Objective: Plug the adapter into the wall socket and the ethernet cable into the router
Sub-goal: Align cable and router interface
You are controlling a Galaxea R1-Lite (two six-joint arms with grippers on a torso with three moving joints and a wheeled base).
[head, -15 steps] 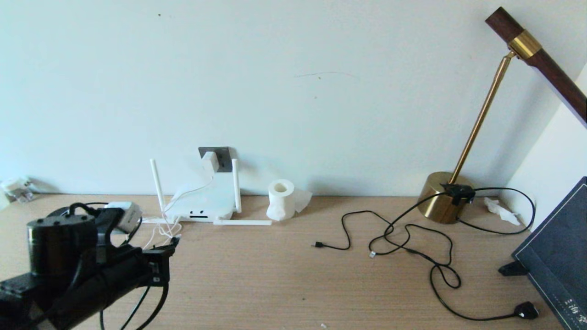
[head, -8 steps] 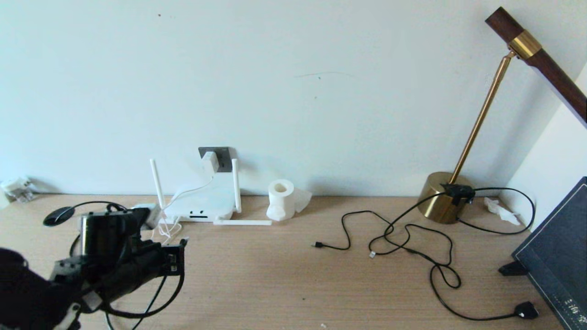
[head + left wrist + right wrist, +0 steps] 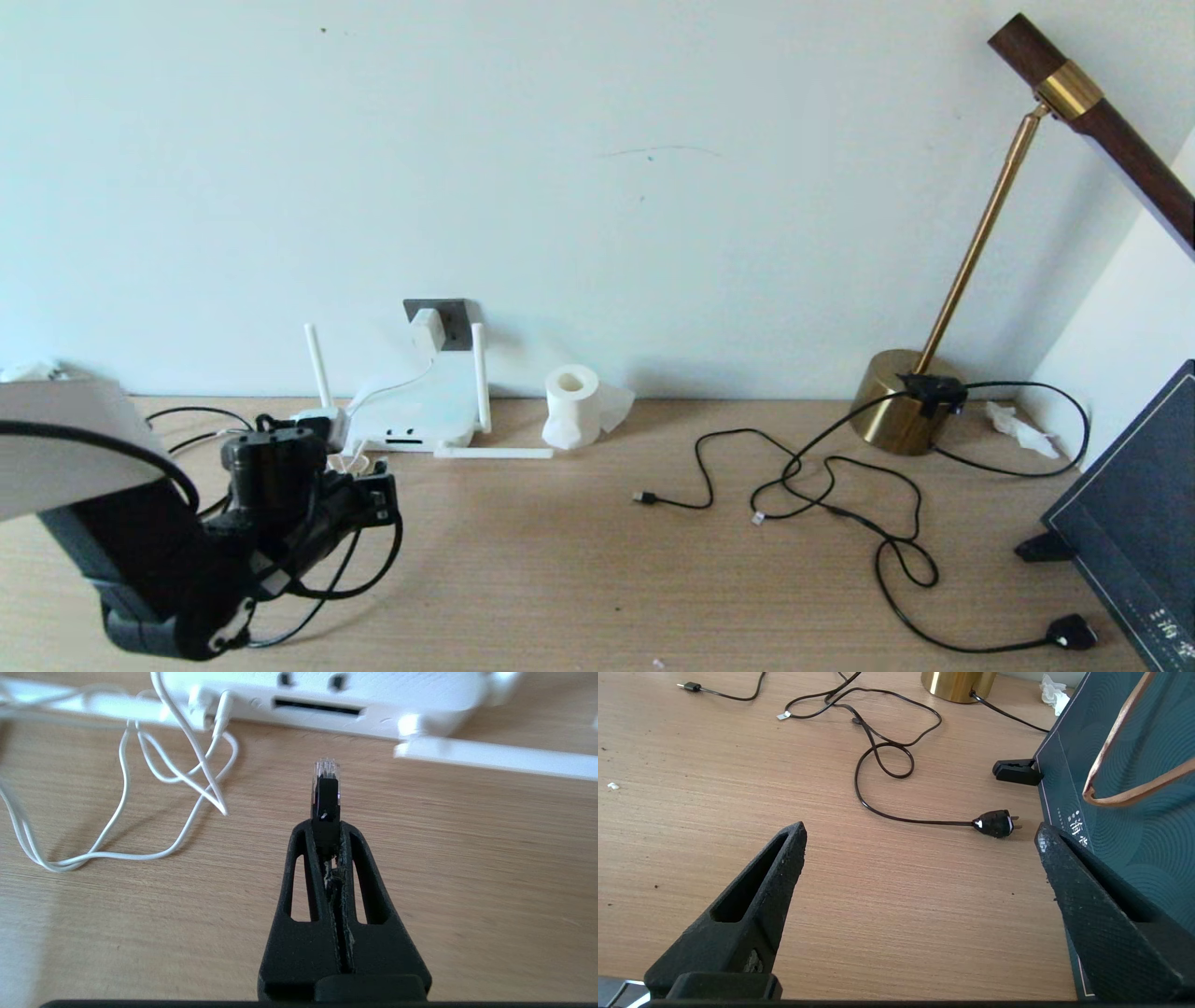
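Black and thin, the ethernet cable (image 3: 325, 805) ends in a clear clip plug that juts out from between the tips of the left gripper (image 3: 327, 828); the gripper's two dark fingers are pressed together on the plug's black boot. The plug points at the front edge of the flat white router (image 3: 355, 695) and hangs just above the table, near the long dark port slot but apart from it. In the head view the left gripper (image 3: 378, 490) hovers low over the light wooden table (image 3: 597, 560), just in front of the router (image 3: 415, 411), with slack black cable looping under the arm.

A thin white cord (image 3: 187, 760) lies in loose curls on the table beside the plug and runs into the router's front. Behind the router, the small white rounded adapter (image 3: 427, 329) sits plugged into the dark grey square wall socket (image 3: 448, 322).

The right gripper (image 3: 920, 858) is spread wide with nothing between its fingers, low over the table near a dark blue patterned box (image 3: 1125, 812) and a black power plug (image 3: 994, 823). A white paper roll (image 3: 571, 406) stands right of the router, and a brass desk lamp (image 3: 901, 401) further right.
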